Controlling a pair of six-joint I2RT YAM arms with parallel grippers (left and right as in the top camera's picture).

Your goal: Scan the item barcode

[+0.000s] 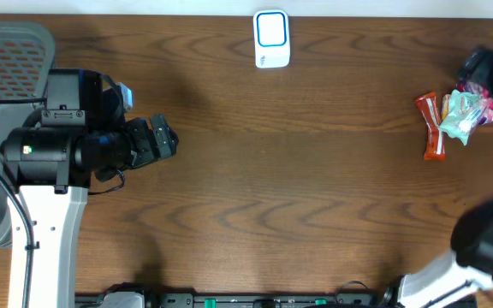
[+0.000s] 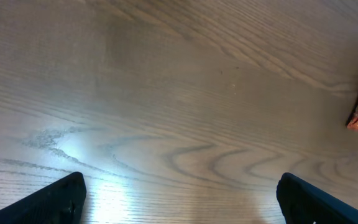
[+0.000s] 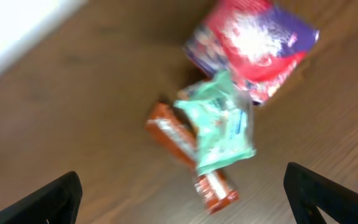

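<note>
Directly below parted right jaws: green packet (image 3: 219, 127) atop orange bar (image 3: 216, 190); left jaws parted too, well apart.

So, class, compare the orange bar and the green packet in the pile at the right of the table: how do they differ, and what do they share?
The orange bar is long and narrow; the green packet is shorter, wider and crinkled. The orange bar lies directly on the table; the green packet rests partly on top of it, hiding its middle. Shared: both are wrapped items in one pile, and neither is gripped.
</note>
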